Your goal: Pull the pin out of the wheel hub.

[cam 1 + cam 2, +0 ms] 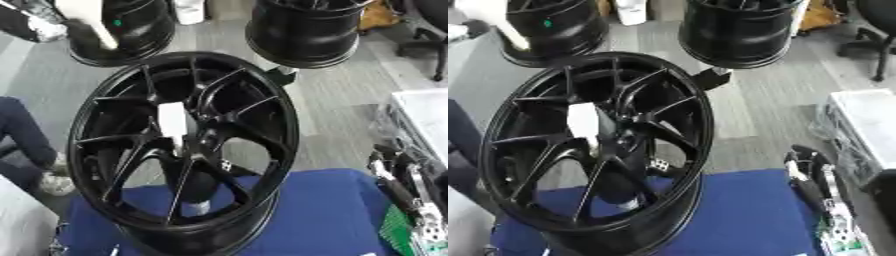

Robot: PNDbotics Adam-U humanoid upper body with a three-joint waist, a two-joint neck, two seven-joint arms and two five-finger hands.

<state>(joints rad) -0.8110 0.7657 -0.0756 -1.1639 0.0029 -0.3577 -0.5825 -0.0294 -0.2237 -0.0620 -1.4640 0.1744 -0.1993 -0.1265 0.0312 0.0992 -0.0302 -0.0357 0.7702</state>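
The right hand (811, 172) shows at the lower right of the frame, dark fingers pointing forward, resting apart from the wheel hub (184, 150) and holding nothing; its fingers look relaxed rather than curled. The left hand appears at the upper left in both views.

The wheel hub, a black multi-spoke rim, stands tilted on edge in the centre left of the frame, its lower rim on a blue surface (324, 210). A white, oblong piece (171, 121) sits at the hub's centre, over the spokes; whether this is the pin cannot be made out.

The left eye view shows a green board (398, 230) beside the hand at the lower right edge; in the right eye view it is mostly cut off. Two more black rims (306, 30) stand on the grey floor in the upper part of the frame, both cropped at the top.
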